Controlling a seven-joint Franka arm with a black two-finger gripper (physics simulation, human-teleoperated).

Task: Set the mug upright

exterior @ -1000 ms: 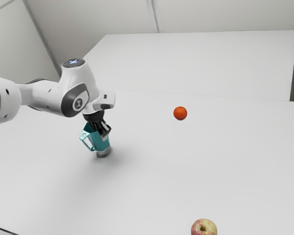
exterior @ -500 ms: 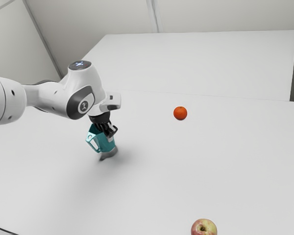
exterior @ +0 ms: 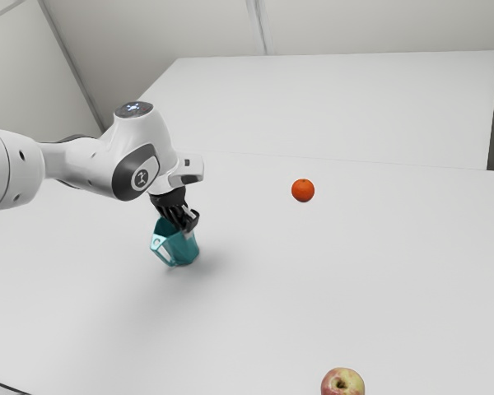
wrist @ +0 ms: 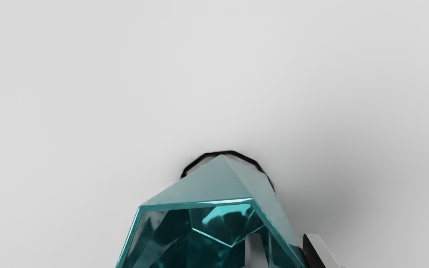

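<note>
Apple (exterior: 343,383): nearest the camera, well off from the mug toward the exterior view's right.
Mug (exterior: 179,248): mouth up at the worktop (exterior: 313,288), close to upright with a slight lean; whether its base sits flat is hard to tell. Handle (exterior: 162,252) toward the exterior view's left.
Claw (wrist: 282,240): nearly closed, straddling the mug's wall, one finger inside, one outside.
Risk: the mug could rock or tip if its base isn't flat, or if the inside finger catches the wall as the claw lifts out.
Arm markings: round badge (exterior: 142,178) above the mug, no readable words; no label seen on the mug.
Orange (exterior: 303,190): beyond the mug, toward the exterior view's right.
</note>
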